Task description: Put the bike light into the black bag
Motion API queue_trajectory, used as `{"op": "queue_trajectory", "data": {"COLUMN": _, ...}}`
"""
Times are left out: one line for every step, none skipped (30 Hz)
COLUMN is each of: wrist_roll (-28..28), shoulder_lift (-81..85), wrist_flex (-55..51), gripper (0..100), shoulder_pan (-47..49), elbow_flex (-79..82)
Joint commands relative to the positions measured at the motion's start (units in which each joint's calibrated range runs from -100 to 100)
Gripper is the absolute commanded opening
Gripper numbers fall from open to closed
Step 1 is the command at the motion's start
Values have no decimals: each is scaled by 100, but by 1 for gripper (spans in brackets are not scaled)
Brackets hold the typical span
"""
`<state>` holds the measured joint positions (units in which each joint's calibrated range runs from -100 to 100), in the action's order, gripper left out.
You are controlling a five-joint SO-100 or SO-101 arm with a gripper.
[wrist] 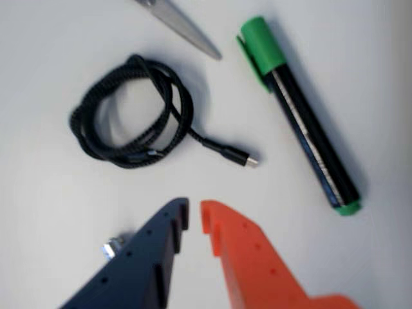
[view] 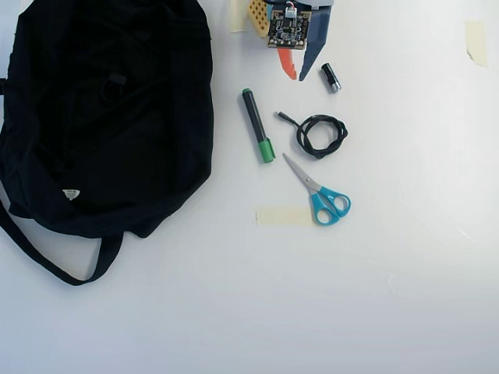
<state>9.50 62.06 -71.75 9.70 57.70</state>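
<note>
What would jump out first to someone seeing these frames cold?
The black bag fills the overhead view's upper left, dwarfing everything else. Right of it lie a green-capped marker, a coiled cable and blue-handled scissors. The hand, one finger orange, one dark blue, sits at top centre, holding nothing.

At the bottom centre of the wrist view, the gripper (wrist: 194, 215) shows a dark blue plastic finger (wrist: 145, 261) and an orange plastic finger (wrist: 254, 264), tips slightly apart and holding nothing. A coiled black braided cable (wrist: 132, 112) lies left of centre. A green-capped black marker (wrist: 299, 116) slants down the right. A grey metal scissor blade (wrist: 183, 26) enters at the top.
</note>
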Motion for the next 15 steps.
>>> {"op": "queue_trajectory", "data": {"wrist_roll": -179, "shoulder_lift": 1421, "wrist_flex": 560, "gripper": 2, "shoulder_pan": -50, "elbow_flex": 1534}}
{"op": "queue_trajectory", "data": {"wrist_roll": -305, "shoulder_lift": 1753, "wrist_flex": 603, "gripper": 2, "shoulder_pan": -65, "elbow_flex": 1894}}
{"op": "queue_trajectory", "data": {"wrist_roll": -426, "shoulder_lift": 2093, "wrist_flex": 611, "gripper": 2, "shoulder_pan": -72, "elbow_flex": 2190}}
{"op": "queue_trajectory", "data": {"wrist_roll": -520, "shoulder_lift": 2441, "wrist_flex": 551, "gripper": 2, "shoulder_pan": -80, "elbow_flex": 2451}}
{"op": "queue_trajectory", "data": {"wrist_roll": -567, "shoulder_lift": 2790, "wrist_flex": 508, "gripper": 2, "shoulder_pan": -80, "elbow_flex": 2720}}
{"op": "queue_trajectory", "data": {"wrist_roll": -557, "shoulder_lift": 3147, "wrist_flex": 396, "gripper": 2, "shoulder_pan": -80, "elbow_flex": 2972}}
{"op": "queue_trajectory", "data": {"wrist_roll": -536, "shoulder_lift": 3495, "wrist_flex": 284, "gripper": 2, "shoulder_pan": -80, "elbow_flex": 3214}}
{"op": "queue_trajectory", "data": {"wrist_roll": -525, "shoulder_lift": 3744, "wrist_flex": 172, "gripper": 2, "shoulder_pan": -80, "elbow_flex": 3439}}
{"op": "queue_trajectory", "data": {"wrist_roll": -525, "shoulder_lift": 3794, "wrist_flex": 77, "gripper": 2, "shoulder_pan": -87, "elbow_flex": 3574}}
{"op": "queue_trajectory", "data": {"wrist_roll": -520, "shoulder_lift": 3794, "wrist_flex": -9, "gripper": 2, "shoulder_pan": -87, "elbow_flex": 3699}}
{"op": "queue_trajectory", "data": {"wrist_roll": -520, "shoulder_lift": 3769, "wrist_flex": -69, "gripper": 2, "shoulder_pan": -87, "elbow_flex": 3789}}
{"op": "queue_trajectory", "data": {"wrist_roll": -520, "shoulder_lift": 3769, "wrist_flex": -129, "gripper": 2, "shoulder_pan": -87, "elbow_flex": 3906}}
{"op": "queue_trajectory", "data": {"wrist_roll": -557, "shoulder_lift": 3769, "wrist_flex": -164, "gripper": 2, "shoulder_pan": -42, "elbow_flex": 4032}}
{"op": "queue_trajectory", "data": {"wrist_roll": -567, "shoulder_lift": 3769, "wrist_flex": -121, "gripper": 2, "shoulder_pan": -42, "elbow_flex": 4104}}
{"op": "queue_trajectory", "data": {"wrist_roll": -551, "shoulder_lift": 3769, "wrist_flex": -112, "gripper": 2, "shoulder_pan": -57, "elbow_flex": 4113}}
